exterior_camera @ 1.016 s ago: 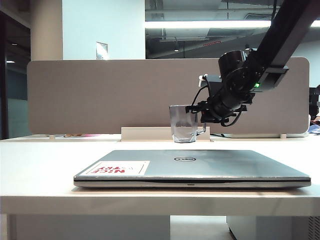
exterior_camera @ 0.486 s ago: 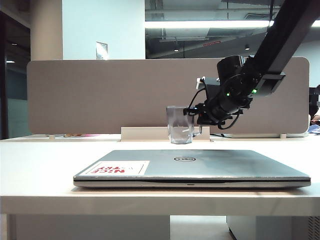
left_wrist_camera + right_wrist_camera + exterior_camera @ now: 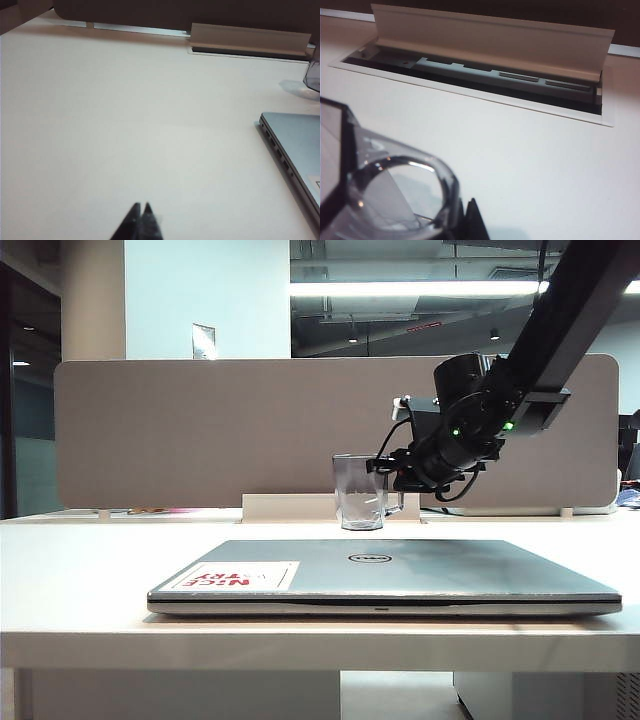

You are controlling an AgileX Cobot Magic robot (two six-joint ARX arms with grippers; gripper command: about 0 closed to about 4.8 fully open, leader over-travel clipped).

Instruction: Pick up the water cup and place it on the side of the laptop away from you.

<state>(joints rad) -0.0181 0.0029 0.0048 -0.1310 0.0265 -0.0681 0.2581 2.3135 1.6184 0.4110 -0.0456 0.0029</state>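
an office space with ceiling strip lights sits behind a grey-brown divider panel (image 3: 200, 430) that runs along the far edge of a white table (image 3: 80, 570). from the left, the table is bare; the left wrist view shows the left gripper (image 3: 141, 212) low over this pale surface, its dark fingertips pressed together with nothing between them, well apart from everything else. in that same view the corner of the laptop (image 3: 295, 145) shows at one side, with the base of the glass beyond it. moving toward the middle in the exterior view, the laptop (image 3: 385, 575) lies closed and flat, silver-grey, with a white sticker with red lettering (image 3: 235, 576) on the left part of its lid and a round logo (image 3: 367, 558) near the centre. behind the laptop, on its far side, the water cup (image 3: 359, 492) stands upright, clear, its handle turned to the right; whether its base rests on the table or hangs just above it i cannot tell. behind it a cable tray flap (image 3: 300, 506) stands raised against the divider. to the right, the black right arm (image 3: 560, 320) slants down from the upper corner, and the right gripper (image 3: 392, 478) is closed tight on the cup's handle. the right wrist view shows the water cup (image 3: 395, 195) pressed close to the lens, and beyond it the open cable tray (image 3: 485, 75).
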